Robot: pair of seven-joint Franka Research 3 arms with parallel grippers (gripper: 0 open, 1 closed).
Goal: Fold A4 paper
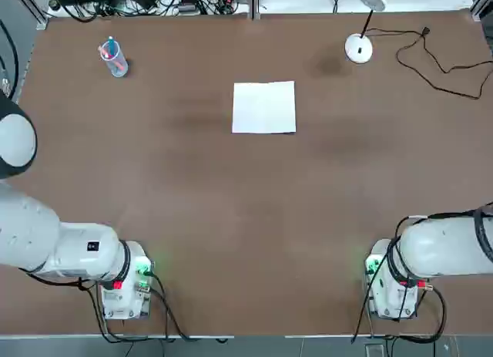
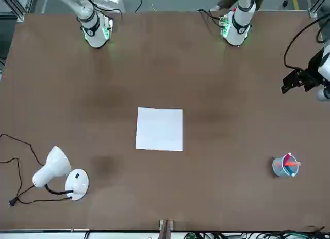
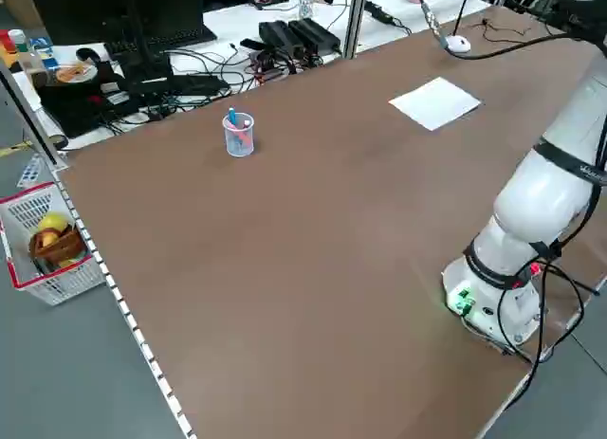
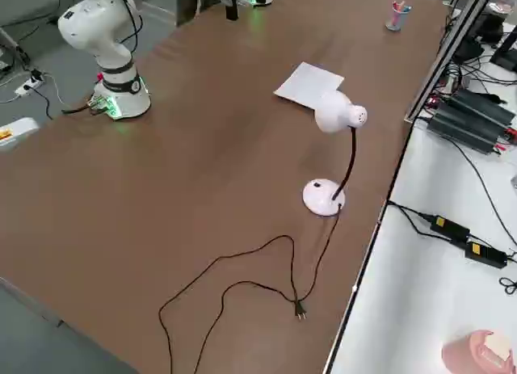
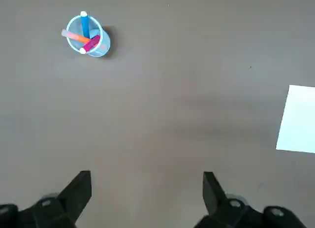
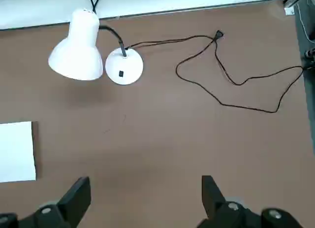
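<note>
At the bottom of each wrist view, the left gripper and right gripper are being held spread wide, pinching nothing. Farther off, the A4 paper is being left flat just above the top view's middle.

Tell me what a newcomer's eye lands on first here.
The white A4 paper lying flat and alone mid-table stands out against the brown table. Toward the far right corner stands a white desk lamp with its cord snaking away, and toward the far left a clear cup of markers.
</note>
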